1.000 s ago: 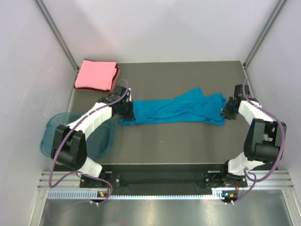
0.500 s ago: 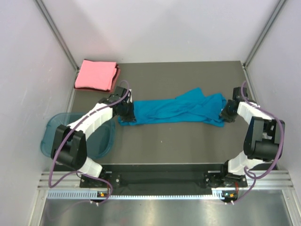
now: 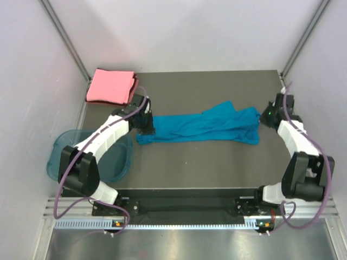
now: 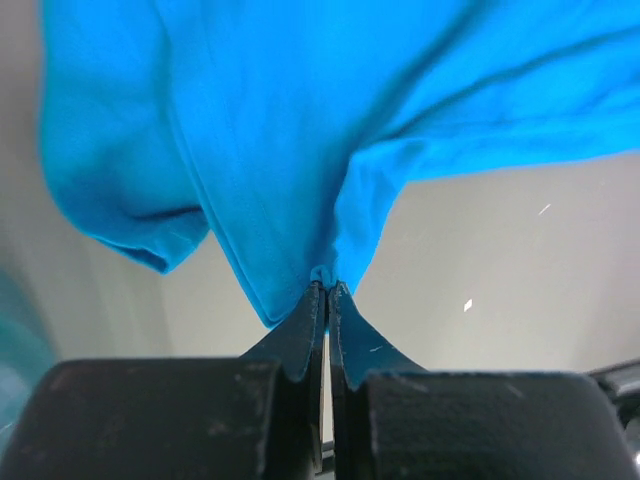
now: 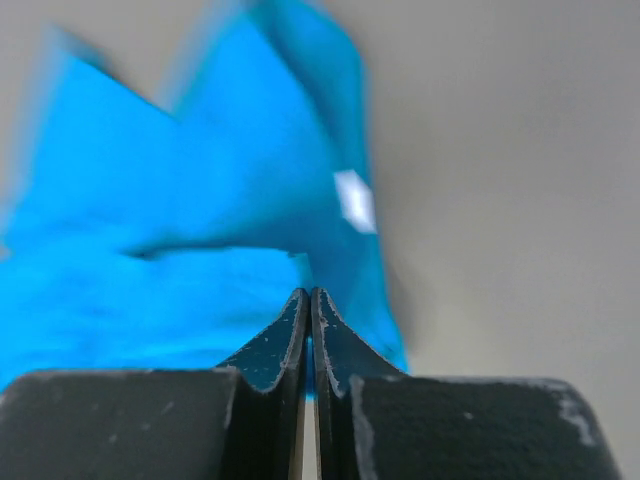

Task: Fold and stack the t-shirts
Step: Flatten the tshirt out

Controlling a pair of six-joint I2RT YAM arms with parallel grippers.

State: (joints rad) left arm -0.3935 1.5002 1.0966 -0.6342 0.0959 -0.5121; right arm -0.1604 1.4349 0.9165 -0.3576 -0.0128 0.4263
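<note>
Top external view: two arms reach up from the bottom edge of the frame over a dark table [image 3: 206, 168], one along each side.
Tub: a translucent blue tub [image 3: 120, 162] sits at the lower left of the frame, partly hidden by the left arm.
Teal t-shirt: the teal t-shirt [image 3: 200, 127] lies across the middle of the frame as a long, rumpled band running left to right. It is narrow at its left end and wider and bunched at its right end.
Left gripper: the left gripper [image 3: 145, 125] is at the band's left end, centre-left of the frame, with its jaws pressed together on the cloth.
Left wrist view: the two dark fingers meet at the lower centre with a fold of teal fabric pinched between their tips. From there the cloth fans out to fill the top of the frame.
Right gripper: the right gripper [image 3: 267, 115] is at the band's right end, centre-right of the frame, with its jaws fully closed.
Right wrist view: the picture is blurred. The fingertips meet at the near edge of the teal cloth, and it cannot be told whether fabric is caught between them.
Neck label: a small white neck label [image 5: 353, 200] shows on the cloth, just right of centre.
Pink t-shirt: the pink t-shirt [image 3: 111, 85] lies folded into a flat rectangle at the table's far corner, upper left of the frame, apart from the teal t-shirt.
</note>
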